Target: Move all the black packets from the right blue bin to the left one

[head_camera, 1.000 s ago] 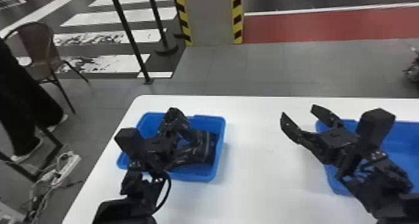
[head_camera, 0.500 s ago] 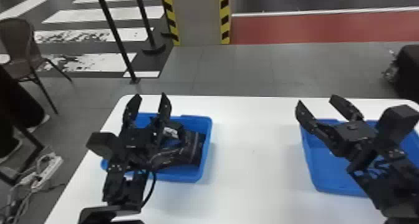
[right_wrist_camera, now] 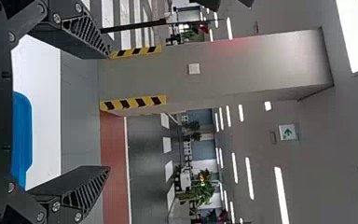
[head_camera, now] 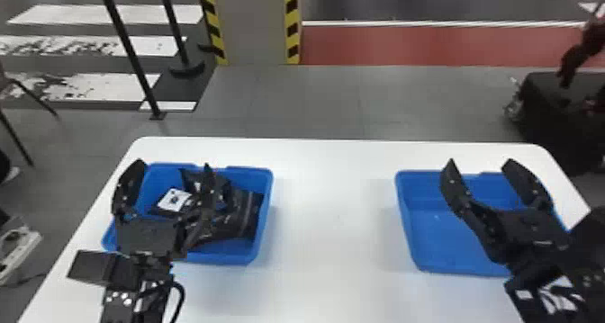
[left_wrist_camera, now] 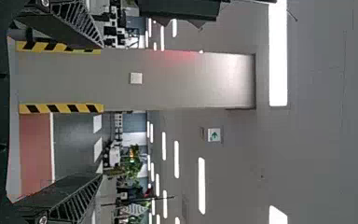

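In the head view my left gripper (head_camera: 173, 164) is open above the left blue bin (head_camera: 266, 209), fingers pointing away across the table. Behind its fingers, several black packets (head_camera: 245, 216) lie in that bin, one with a white label (head_camera: 174, 199); the gripper partly covers them. My right gripper (head_camera: 480, 162) stands open over the right blue bin (head_camera: 439, 243), whose visible floor is bare blue; its right part is hidden by the arm. The left wrist view has the left gripper (left_wrist_camera: 101, 111) with nothing between its fingers. Likewise, the right gripper (right_wrist_camera: 108, 112) holds nothing, beside a blue bin edge (right_wrist_camera: 22, 135).
Both bins stand on a white table (head_camera: 328, 200), with a stretch of tabletop between them. Past its far edge are a striped pillar (head_camera: 252, 25), black posts at the left and a dark case (head_camera: 558, 119) on the floor at the right.
The head view has swung to the right. My left gripper has spread its fingers compared with a second ago. My right gripper has shifted rightward relative to the right bin, from its left edge to over it.
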`<state>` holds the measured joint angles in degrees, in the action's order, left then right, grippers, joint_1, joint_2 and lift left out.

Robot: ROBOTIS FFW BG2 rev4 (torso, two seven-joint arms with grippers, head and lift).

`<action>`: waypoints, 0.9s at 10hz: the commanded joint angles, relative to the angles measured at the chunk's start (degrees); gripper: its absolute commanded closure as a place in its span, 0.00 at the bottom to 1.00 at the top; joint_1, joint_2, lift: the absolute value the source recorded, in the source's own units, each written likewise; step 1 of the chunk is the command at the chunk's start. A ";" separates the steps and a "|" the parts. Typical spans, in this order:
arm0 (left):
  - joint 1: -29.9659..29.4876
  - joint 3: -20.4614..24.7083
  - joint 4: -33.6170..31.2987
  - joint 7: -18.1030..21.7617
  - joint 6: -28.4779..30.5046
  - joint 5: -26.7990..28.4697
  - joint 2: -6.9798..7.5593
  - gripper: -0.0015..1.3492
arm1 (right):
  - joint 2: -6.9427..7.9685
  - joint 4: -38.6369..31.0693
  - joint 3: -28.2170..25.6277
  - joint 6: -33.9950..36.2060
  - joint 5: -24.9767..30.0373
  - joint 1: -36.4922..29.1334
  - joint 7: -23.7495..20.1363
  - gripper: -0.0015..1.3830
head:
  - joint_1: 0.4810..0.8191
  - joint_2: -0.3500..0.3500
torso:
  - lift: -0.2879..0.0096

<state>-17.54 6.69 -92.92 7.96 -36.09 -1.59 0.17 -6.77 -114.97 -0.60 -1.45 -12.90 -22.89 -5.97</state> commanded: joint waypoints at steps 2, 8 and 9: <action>-5.38 0.34 -4.74 -0.75 6.98 5.81 -0.32 0.03 | 0.09 -2.80 -0.19 0.18 0.50 -4.80 0.08 0.14 | 0.63 0.56 | 0.60; -11.29 -3.61 -18.95 -0.66 25.68 -0.43 0.62 0.04 | 1.32 -6.04 -0.19 2.43 3.58 -9.45 -0.80 0.14 | 0.63 0.56 | 0.60; -11.57 -3.44 -19.23 -0.75 24.27 -0.78 0.18 0.04 | 1.41 -5.90 -0.19 2.43 3.67 -9.30 -0.80 0.14 | 0.63 0.55 | 0.60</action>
<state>-28.90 3.22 -111.79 7.18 -11.21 -2.09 0.53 -5.40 -120.92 -0.78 0.96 -9.30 -32.28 -6.77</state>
